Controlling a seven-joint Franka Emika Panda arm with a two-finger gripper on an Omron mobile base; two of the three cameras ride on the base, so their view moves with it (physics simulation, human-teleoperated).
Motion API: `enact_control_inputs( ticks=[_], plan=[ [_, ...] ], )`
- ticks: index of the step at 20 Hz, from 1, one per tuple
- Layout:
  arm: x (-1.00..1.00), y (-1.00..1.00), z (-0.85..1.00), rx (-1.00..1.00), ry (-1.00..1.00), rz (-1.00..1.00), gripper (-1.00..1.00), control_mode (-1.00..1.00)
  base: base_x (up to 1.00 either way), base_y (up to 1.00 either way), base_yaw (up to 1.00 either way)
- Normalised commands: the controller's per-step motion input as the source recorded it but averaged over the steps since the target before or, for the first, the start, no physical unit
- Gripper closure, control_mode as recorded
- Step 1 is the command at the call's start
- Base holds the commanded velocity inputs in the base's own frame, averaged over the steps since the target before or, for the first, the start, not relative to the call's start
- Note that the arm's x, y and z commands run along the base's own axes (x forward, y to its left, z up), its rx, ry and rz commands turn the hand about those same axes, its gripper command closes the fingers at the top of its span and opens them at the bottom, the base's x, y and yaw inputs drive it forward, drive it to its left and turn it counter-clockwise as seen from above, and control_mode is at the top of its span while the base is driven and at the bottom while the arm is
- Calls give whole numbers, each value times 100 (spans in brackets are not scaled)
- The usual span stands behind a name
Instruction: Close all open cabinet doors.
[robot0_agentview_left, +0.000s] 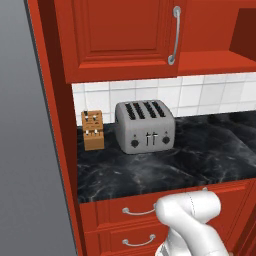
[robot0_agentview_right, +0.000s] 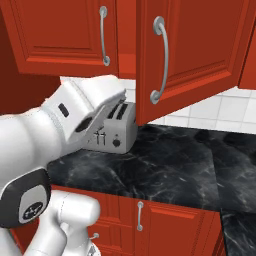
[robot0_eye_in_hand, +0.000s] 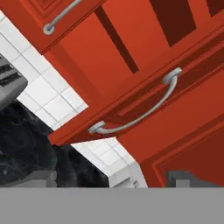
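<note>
The glossy red wall-cabinet door with the curved silver bar handle (robot0_agentview_right: 187, 55) stands swung out from the cabinet face, its lower edge projecting over the black marbled counter (robot0_agentview_right: 170, 170). In the hand view this open door (robot0_eye_in_hand: 144, 109) lies directly ahead of the fingers, close but not touching, with its handle (robot0_eye_in_hand: 135, 109) running across the view above the finger tips. The neighbouring red panelled door with its own silver handle (robot0_agentview_right: 65, 30) sits flush with the frame beside the open one and appears to be closed.

Finger state: the two grey finger tips (robot0_eye_in_hand: 113, 179) stand at the lower edge of the hand view, spread wide and released, with nothing between them. No contact with the door is visible.

Task progress: judged from these views, at least one door remains open, so the closing step for it is not yet done. Whether further doors stand open beyond the right edge of the frames cannot be determined. The likely requirement is a push on the outer face of the open door toward the cabinet.

Behind and below the fingers, a silver four-slot toaster (robot0_agentview_left: 145, 127) and a wooden knife block (robot0_agentview_left: 93, 130) stand on the counter against the white tiles, well apart from the door's swing.
</note>
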Motion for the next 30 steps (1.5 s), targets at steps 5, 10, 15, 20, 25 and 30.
enact_control_inputs(
  ticks=[5, 10, 15, 20, 25, 30],
  plan=[
    [7, -91, -2, 26, -1, 7, -100, -100, 0, 0, 0],
    [51, -73, -11, 33, -11, 27, -100, -100, 0, 0, 0],
    [55, -43, -14, 31, -13, 33, -100, -100, 0, 0, 0],
    [73, -4, -8, 22, -1, 24, -100, -100, 0, 0, 0],
    [66, 2, -22, 11, -2, 24, -100, -100, 0, 0, 0],
    [53, 1, -27, 7, -3, 21, -100, -100, 0, 0, 0]
  ],
)
